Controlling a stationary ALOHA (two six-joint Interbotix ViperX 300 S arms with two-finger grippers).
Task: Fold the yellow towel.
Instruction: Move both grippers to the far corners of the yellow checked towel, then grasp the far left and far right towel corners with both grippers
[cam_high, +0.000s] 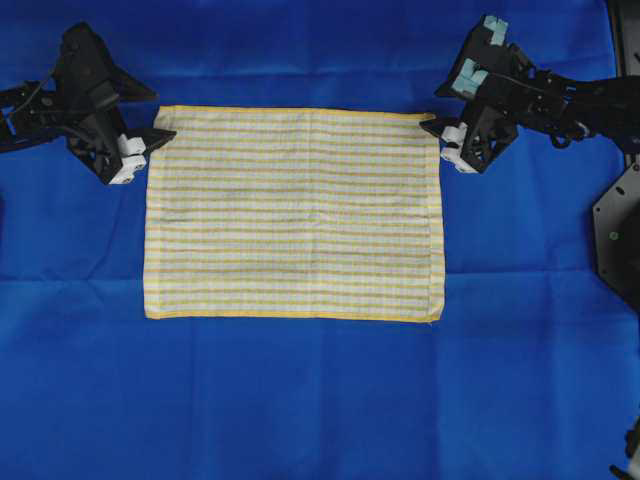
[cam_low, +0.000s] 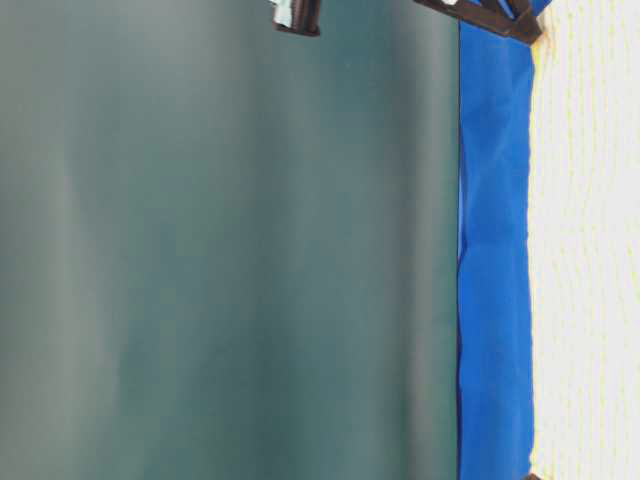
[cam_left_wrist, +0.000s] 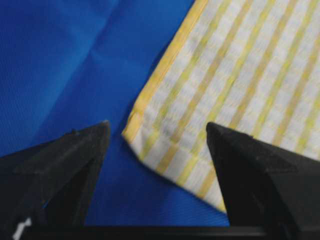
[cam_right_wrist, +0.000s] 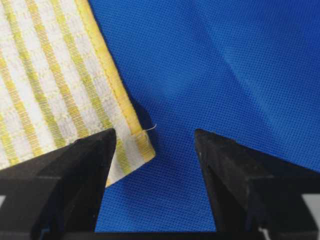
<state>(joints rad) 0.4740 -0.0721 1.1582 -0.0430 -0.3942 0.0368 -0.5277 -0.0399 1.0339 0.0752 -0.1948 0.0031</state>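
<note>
The yellow towel (cam_high: 293, 213) lies spread flat as 1 rectangle in the middle of the blue cloth (cam_high: 300, 400) that covers the work surface. It is white with fine yellow stripes and a yellow hem on its far and near edges, and its 4 corners all rest on the cloth with no layer turned over. A loose thread sticks out at its far right corner.

The left gripper (cam_high: 152, 140) sits at the towel's far left corner, its jaws spread apart and gripping nothing. In the left wrist view the left gripper (cam_left_wrist: 157, 135) shows 2 dark fingers (cam_left_wrist: 65, 170) standing wide on either side of a towel (cam_left_wrist: 225, 90) corner, which lies flat on the blue cloth (cam_left_wrist: 65, 65) between them; whether the finger on that side touches the fabric I cannot tell.

The right gripper (cam_high: 432, 128) sits at the far right corner, likewise spread and holding nothing. In the right wrist view the right gripper (cam_right_wrist: 155, 140) has 1 finger (cam_right_wrist: 70, 175) over the edge of the towel (cam_right_wrist: 50, 75) and the other over bare blue cloth (cam_right_wrist: 225, 60), with the hemmed corner and a short stray thread in the gap.

The table-level view is turned sideways and shows a dark green backdrop (cam_low: 230, 250), a strip of blue cloth (cam_low: 493, 250) and a pale band of towel (cam_low: 590, 250). There are no containers in view.
</note>
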